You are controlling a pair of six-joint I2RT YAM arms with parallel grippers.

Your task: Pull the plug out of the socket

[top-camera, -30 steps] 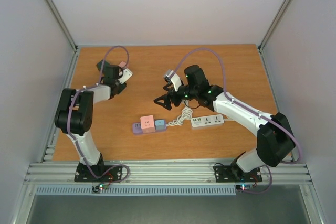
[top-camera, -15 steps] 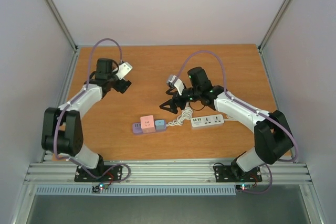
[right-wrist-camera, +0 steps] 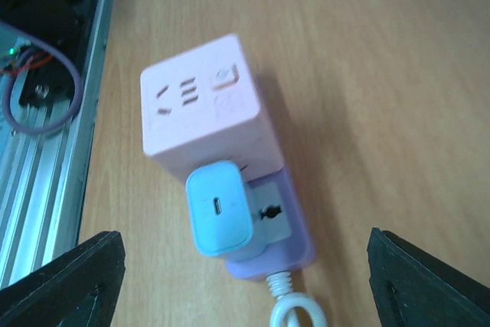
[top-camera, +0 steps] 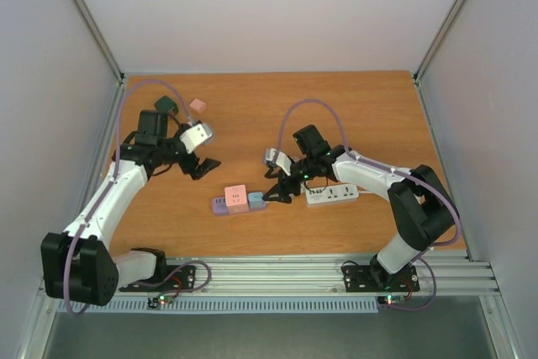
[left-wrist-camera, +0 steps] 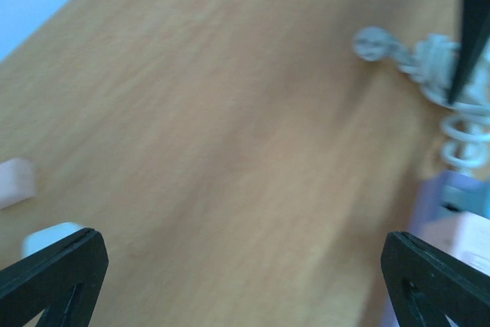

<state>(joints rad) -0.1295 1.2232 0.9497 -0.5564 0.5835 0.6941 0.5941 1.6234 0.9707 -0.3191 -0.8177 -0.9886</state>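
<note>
Right wrist view: the right gripper (right-wrist-camera: pixel 245 269) hangs with its two fingers spread wide, one at each lower corner of the frame, touching nothing. Between them lies the light-blue plug (right-wrist-camera: pixel 220 208), seated in the purple socket strip (right-wrist-camera: pixel 289 229). A pink cube adapter (right-wrist-camera: pixel 200 116) sits on the same strip, touching the plug's far side. A white cord (right-wrist-camera: pixel 285 308) leaves the strip's near end. All of it rests on the wooden bench (right-wrist-camera: pixel 383 74).

From the top camera, the left gripper (top-camera: pixel 202 166) hovers above bare wood to the left of the strip, its fingers also spread, with nothing between them. A white power strip (top-camera: pixel 332 194) lies just right of the right gripper. A green block (top-camera: pixel 166 104) and a pink block (top-camera: pixel 197 105) sit near the bench's far left corner.
</note>
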